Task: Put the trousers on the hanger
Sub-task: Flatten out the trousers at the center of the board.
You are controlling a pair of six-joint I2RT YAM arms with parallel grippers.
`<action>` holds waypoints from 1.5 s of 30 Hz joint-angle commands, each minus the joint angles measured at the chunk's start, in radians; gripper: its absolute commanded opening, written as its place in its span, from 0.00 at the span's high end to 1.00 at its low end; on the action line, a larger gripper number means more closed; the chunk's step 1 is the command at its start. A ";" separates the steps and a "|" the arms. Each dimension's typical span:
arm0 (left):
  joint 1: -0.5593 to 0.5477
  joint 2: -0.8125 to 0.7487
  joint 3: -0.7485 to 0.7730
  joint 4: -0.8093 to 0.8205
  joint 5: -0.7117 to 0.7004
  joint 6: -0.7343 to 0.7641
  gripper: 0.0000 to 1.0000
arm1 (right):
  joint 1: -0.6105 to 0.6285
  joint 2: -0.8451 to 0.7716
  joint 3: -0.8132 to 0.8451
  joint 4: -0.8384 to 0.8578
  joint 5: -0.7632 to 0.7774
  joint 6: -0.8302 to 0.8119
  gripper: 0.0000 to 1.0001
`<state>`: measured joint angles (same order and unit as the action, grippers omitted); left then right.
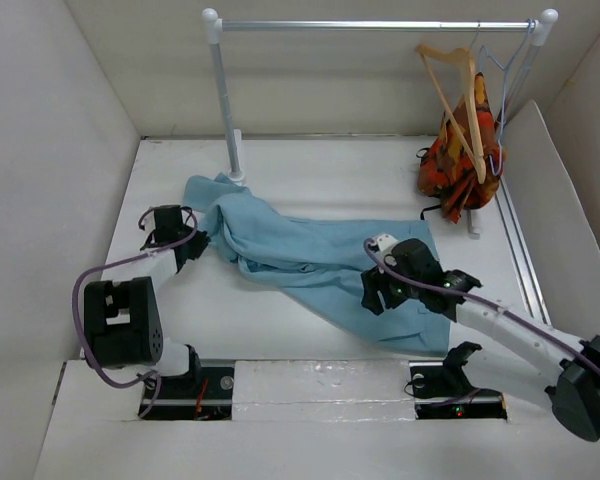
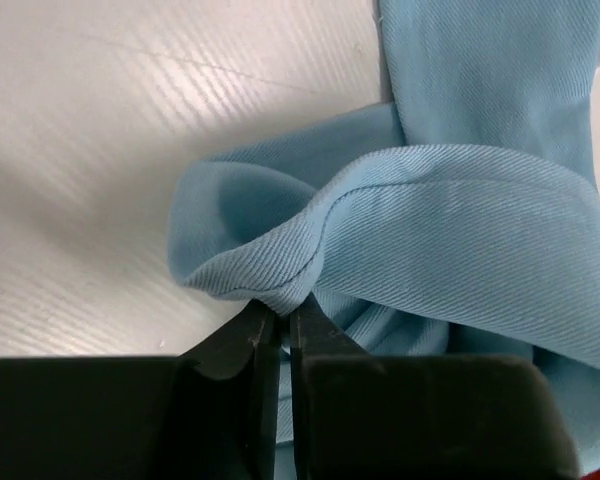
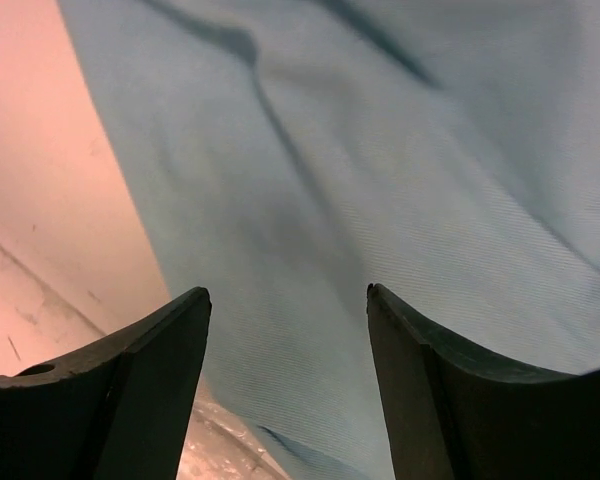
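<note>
Top view, trousers: the light-blue trousers [image 1: 310,262] lie crumpled across the middle of the white table [image 1: 280,335], running from the foot of the rail's left post towards the near right.
Top view, hanger: the tan wooden hanger [image 1: 458,98] hangs tilted at the far right end of the rail [image 1: 380,25], well apart from the trousers.
Top view, beside it: a thin wire hanger [image 1: 507,85] and an orange-red garment [image 1: 458,168] hang at the same end.
Top view, left gripper: the left gripper [image 1: 202,240] meets the left end of the cloth.
Top view, right gripper: the right gripper [image 1: 375,292] points down over the near right part of the trousers.

Left wrist, claw: the left gripper [image 2: 285,315] is pinched tight on a stitched edge of the trousers [image 2: 460,230], its dark fingers nearly touching, with only cloth between them.
Left wrist, cloth: the edge folds over just above the fingertips; bare table [image 2: 80,150] shows to the left.

Right wrist, claw: the right gripper [image 3: 288,295] stands wide, nothing between its fingers.
Right wrist, cloth: the trousers [image 3: 380,150] fill most of the view beyond the fingertips; whether the tips touch the cloth cannot be told.
Right wrist, surface: a strip of table [image 3: 40,200] shows at the left, beside the cloth's edge.
</note>
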<state>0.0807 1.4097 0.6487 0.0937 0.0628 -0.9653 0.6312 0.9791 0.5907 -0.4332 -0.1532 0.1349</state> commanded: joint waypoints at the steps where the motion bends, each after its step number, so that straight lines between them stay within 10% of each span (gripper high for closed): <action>1: 0.007 0.031 0.098 -0.016 0.000 0.075 1.00 | 0.067 0.108 0.026 0.066 -0.068 -0.020 0.30; 10: -0.012 -0.290 0.315 -0.211 -0.150 0.243 1.00 | 0.192 0.354 0.130 0.119 0.003 -0.092 0.25; 19: -0.053 -0.163 0.411 -0.166 -0.215 0.403 1.00 | 0.315 0.467 0.175 0.102 0.211 -0.072 0.26; 23: -0.084 0.121 0.615 -0.245 -0.161 0.470 0.96 | 0.315 0.472 0.166 0.091 0.296 -0.018 0.66; 25: -0.107 0.259 0.755 -0.329 -0.091 0.500 0.85 | 0.315 0.464 0.170 0.083 0.316 0.000 0.97; 27: -0.130 0.279 0.781 -0.353 -0.036 0.524 0.61 | 0.315 0.445 0.181 0.074 0.326 0.017 1.00; 32: -0.130 0.025 0.539 -0.293 -0.091 0.490 0.28 | 0.315 0.339 0.182 0.053 0.322 0.002 1.00; 38: -0.130 -0.478 0.094 -0.338 -0.017 0.366 0.44 | 0.305 0.277 0.212 -0.010 0.308 -0.044 1.00; 45: -0.130 -0.562 -0.162 -0.258 0.219 0.217 0.38 | 0.266 0.248 0.241 -0.027 0.267 -0.086 1.00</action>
<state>-0.0502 0.7994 0.5610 -0.2184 0.1360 -0.6613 0.9115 1.2537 0.7753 -0.4561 0.1280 0.0814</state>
